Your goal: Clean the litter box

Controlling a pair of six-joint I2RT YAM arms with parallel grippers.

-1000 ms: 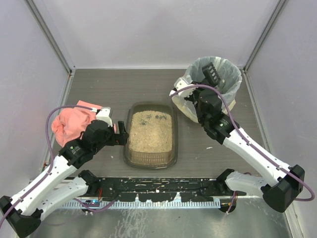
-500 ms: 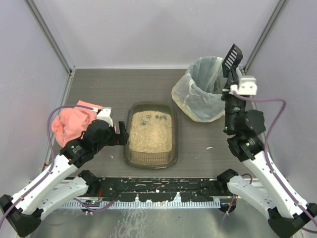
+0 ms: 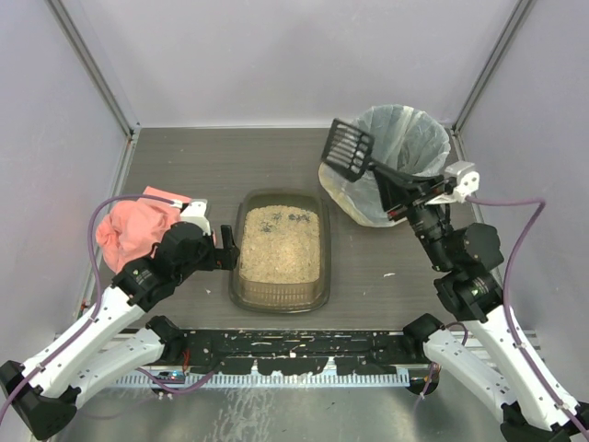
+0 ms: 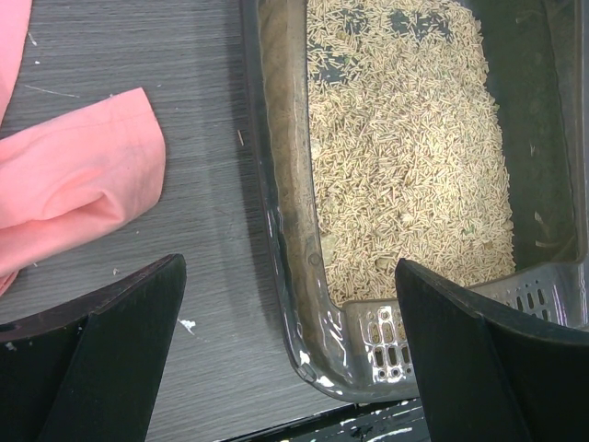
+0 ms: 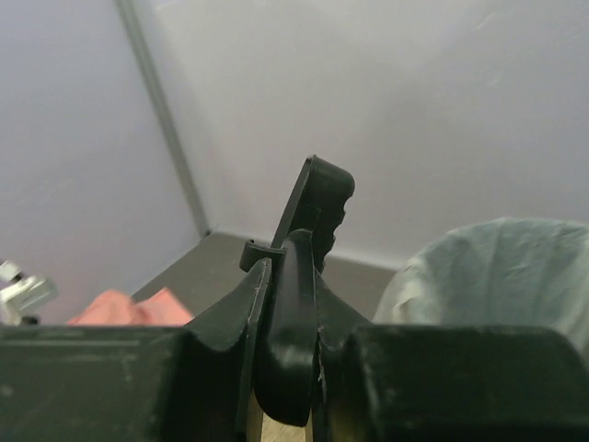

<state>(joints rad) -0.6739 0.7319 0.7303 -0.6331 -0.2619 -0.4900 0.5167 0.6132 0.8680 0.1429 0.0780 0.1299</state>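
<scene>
The litter box (image 3: 236, 276) is a dark brown translucent tray of tan granules with a few bare dark patches (image 3: 287, 218) at its far end. My left gripper (image 3: 225, 249) is open, and its fingers straddle the tray's left wall (image 4: 276, 184) near the near corner; the left gripper (image 4: 290, 368) holds nothing. My right gripper (image 3: 396, 189) is shut on the handle of a black slotted scoop (image 3: 350, 149). It holds the scoop in the air above the bin's left rim, with the head pointing left. In the right wrist view the scoop (image 5: 317, 198) stands edge-on between the pads of the right gripper (image 5: 290, 313).
A round bin (image 3: 405, 147) lined with a pale translucent bag stands at the back right and also shows in the right wrist view (image 5: 497, 267). A crumpled pink cloth (image 3: 136, 228) lies left of the tray and shows in the left wrist view (image 4: 64, 184). Grey walls enclose the table.
My right arm lifted the scoop out of the bin, swung it up at the right, then tipped it leftward over the bin's left rim. The left arm has not moved.
</scene>
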